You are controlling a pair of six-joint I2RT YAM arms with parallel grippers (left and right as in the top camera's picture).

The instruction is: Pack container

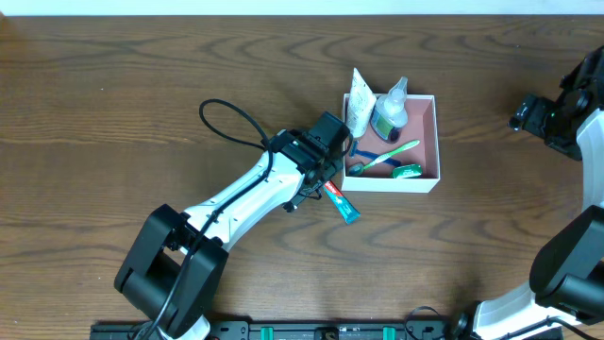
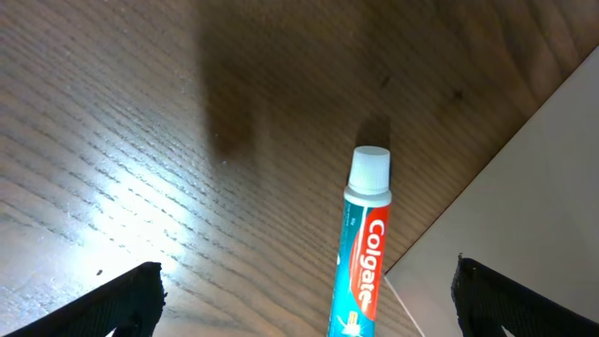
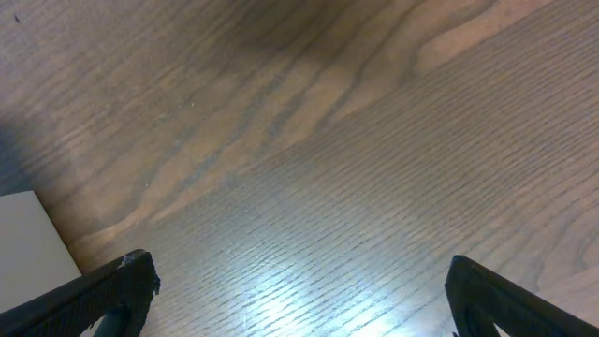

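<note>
The container [image 1: 438, 142] is a square white-walled box with a pink inside, right of the table's middle. It holds a white tube [image 1: 359, 106], a clear bottle of green liquid [image 1: 389, 113], a green toothbrush [image 1: 389, 155] and a small green item [image 1: 407, 172]. A Colgate toothpaste tube [image 1: 343, 202] lies on the table just outside the container's front-left corner. My left gripper [image 1: 326, 179] is open over that tube. In the left wrist view the tube [image 2: 365, 253] lies between the spread fingers [image 2: 309, 281], with the container's white wall [image 2: 533, 187] to the right. My right gripper [image 1: 527, 114] is open and empty.
The dark wood table [image 1: 142, 104] carries nothing else. A black cable [image 1: 226, 118] loops off the left arm. The right wrist view shows bare wood between its fingers [image 3: 299, 281] and a white edge [image 3: 28, 243] at the lower left.
</note>
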